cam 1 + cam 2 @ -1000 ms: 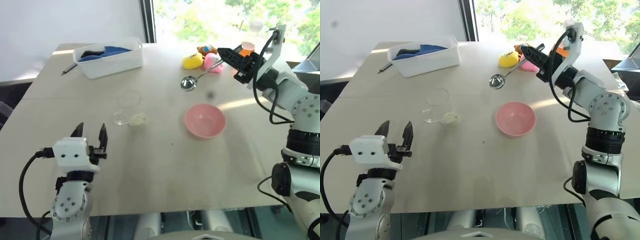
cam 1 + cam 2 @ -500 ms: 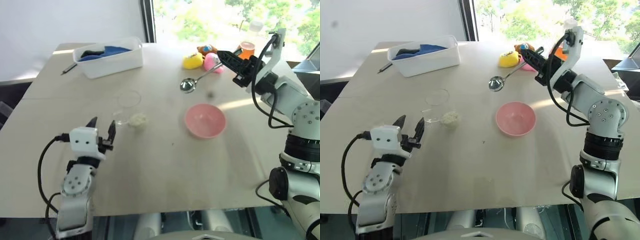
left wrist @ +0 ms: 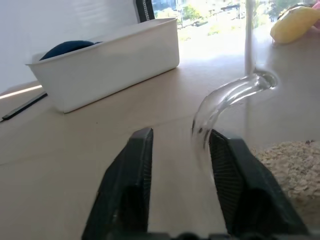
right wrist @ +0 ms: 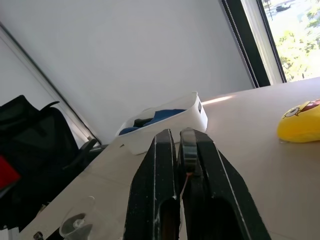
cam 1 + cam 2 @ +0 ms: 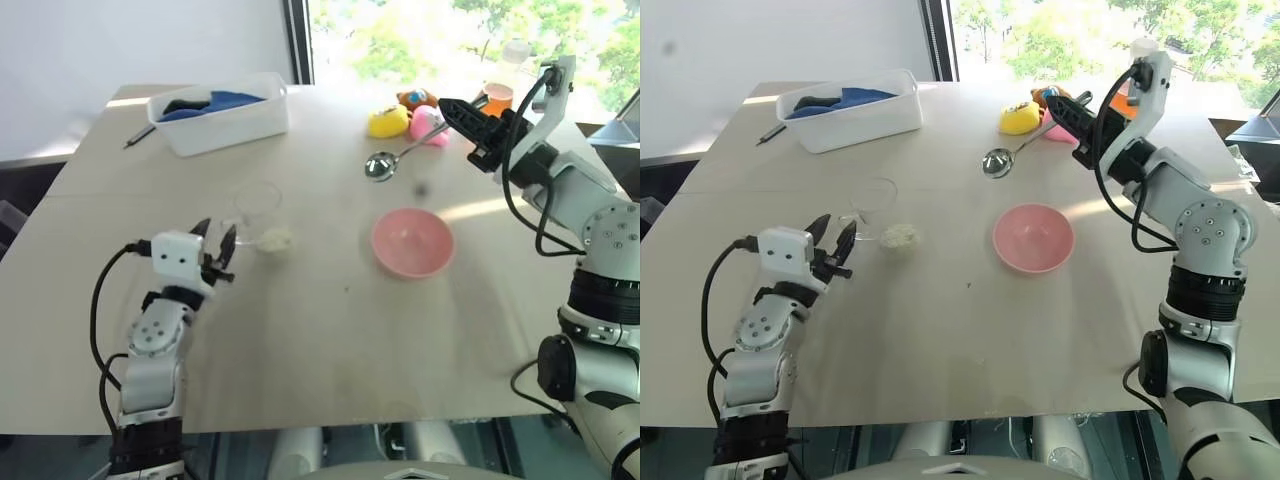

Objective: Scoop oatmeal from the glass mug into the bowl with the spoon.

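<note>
Left wrist view: left pincer (image 3: 177, 165) spread around glass mug (image 3: 245, 100) handle; oatmeal (image 3: 292, 167) at three o'clock; right pincer (image 5: 462, 110) pinching spoon (image 5: 395, 158).

**Setting: pale table beside a sunlit window**

A broad, light beige table (image 5: 330, 360) fills the scene. Behind its far left part stands a plain white wall (image 5: 140, 40). A dark vertical window frame (image 5: 296, 40) divides the wall from a large window (image 5: 420, 35), through which bright green foliage appears. Daylight falls across the far edge of the table and forms a bright band on its right side. A black bag (image 4: 35, 150) lies against the wall in the right wrist view.
</note>
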You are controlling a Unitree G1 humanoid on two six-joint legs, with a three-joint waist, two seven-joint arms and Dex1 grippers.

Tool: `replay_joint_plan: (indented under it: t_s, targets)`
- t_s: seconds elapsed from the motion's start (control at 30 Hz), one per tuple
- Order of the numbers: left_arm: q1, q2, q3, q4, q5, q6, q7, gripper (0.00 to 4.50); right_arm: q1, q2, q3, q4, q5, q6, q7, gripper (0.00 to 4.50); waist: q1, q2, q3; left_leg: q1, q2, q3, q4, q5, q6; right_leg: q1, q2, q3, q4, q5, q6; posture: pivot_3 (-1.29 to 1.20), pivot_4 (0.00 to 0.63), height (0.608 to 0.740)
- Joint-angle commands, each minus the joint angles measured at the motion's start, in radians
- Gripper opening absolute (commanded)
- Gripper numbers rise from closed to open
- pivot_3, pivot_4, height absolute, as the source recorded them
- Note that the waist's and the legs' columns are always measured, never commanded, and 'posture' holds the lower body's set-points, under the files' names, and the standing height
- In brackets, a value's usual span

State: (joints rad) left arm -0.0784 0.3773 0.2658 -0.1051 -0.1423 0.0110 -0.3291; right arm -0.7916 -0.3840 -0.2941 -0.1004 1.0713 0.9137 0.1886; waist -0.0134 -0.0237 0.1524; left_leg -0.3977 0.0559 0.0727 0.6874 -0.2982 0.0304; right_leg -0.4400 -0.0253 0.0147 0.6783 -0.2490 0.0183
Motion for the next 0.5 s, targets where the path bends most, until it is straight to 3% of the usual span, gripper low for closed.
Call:
replay_joint_plan:
  t_s: [0.03,0.27,0.3,0.37,0.5]
  targets:
    - [-0.018,0.008,-0.002,-0.003,-0.008,-0.015,-0.004,1.22,-0.009,0.001,-0.021,-0.041,0.004,-0.026,0.006,0.0,-0.002,0.0,0.0,0.0,0.0,0.0,0.0,0.0,0.0,0.0,0.0,0.0,0.0,0.0,0.0,0.0,0.15,0.74]
    - [-0.024,-0.002,-0.006,0.005,-0.014,-0.014,-0.005,1.22,-0.01,0.006,-0.019,-0.04,-0.002,-0.03,0.01,0.0,0.0,0.0,0.0,0.0,0.0,0.0,0.0,0.0,0.0,0.0,-0.001,0.0,0.0,0.0,0.0,0.0,0.15,0.74]
    - [-0.025,-0.004,-0.005,0.007,-0.016,-0.017,-0.004,0.65,-0.011,0.006,-0.02,-0.039,-0.003,-0.03,0.011,0.0,0.0,0.0,0.0,0.0,0.0,0.0,0.0,0.0,0.0,0.0,-0.001,0.0,0.0,0.0,0.0,0.0,0.15,0.74]
    - [-0.03,-0.005,-0.006,0.015,-0.022,-0.016,-0.008,0.05,-0.013,0.009,-0.018,-0.039,-0.004,-0.031,0.01,0.0,0.0,0.0,0.0,0.0,0.0,0.0,0.0,0.0,0.0,0.0,-0.001,0.0,0.0,0.0,0.0,0.0,0.15,0.74]
    - [-0.047,-0.008,-0.009,0.035,-0.028,-0.003,-0.005,0.05,-0.025,0.006,-0.007,-0.048,-0.006,-0.026,0.018,0.0,0.0,0.0,0.0,0.0,0.0,0.0,0.0,0.0,0.0,0.0,0.0,0.0,0.0,0.0,0.0,0.0,0.15,0.74]
